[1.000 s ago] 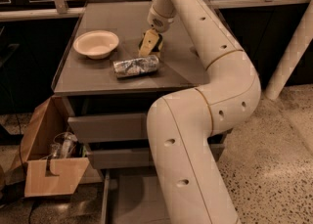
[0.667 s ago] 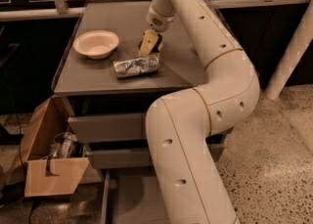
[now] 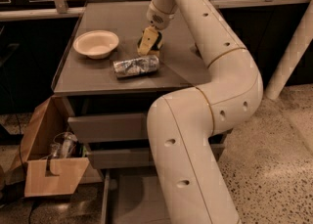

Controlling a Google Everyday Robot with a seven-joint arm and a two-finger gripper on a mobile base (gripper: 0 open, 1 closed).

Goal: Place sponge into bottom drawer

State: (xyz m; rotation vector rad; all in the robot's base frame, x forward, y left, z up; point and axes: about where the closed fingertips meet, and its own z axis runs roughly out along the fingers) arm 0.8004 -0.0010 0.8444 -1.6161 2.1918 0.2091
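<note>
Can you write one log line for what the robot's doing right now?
gripper: at sponge on cabinet top | bottom drawer: open, sponge not in it | nearby: foil packet, bowl

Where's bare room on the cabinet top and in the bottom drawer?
Cabinet top: bare behind the bowl, and right of the foil packet up to the arm. Crowded mid-top, where the gripper sits at the sponge. Bottom drawer: visible floor bare; arm hides the rest.

place: lab-like workspace | cues: grey drawer cabinet (image 3: 112, 126), terrazzo floor (image 3: 274, 145), cardboard box (image 3: 49, 181) | end effector (image 3: 149, 42) low over the cabinet
</note>
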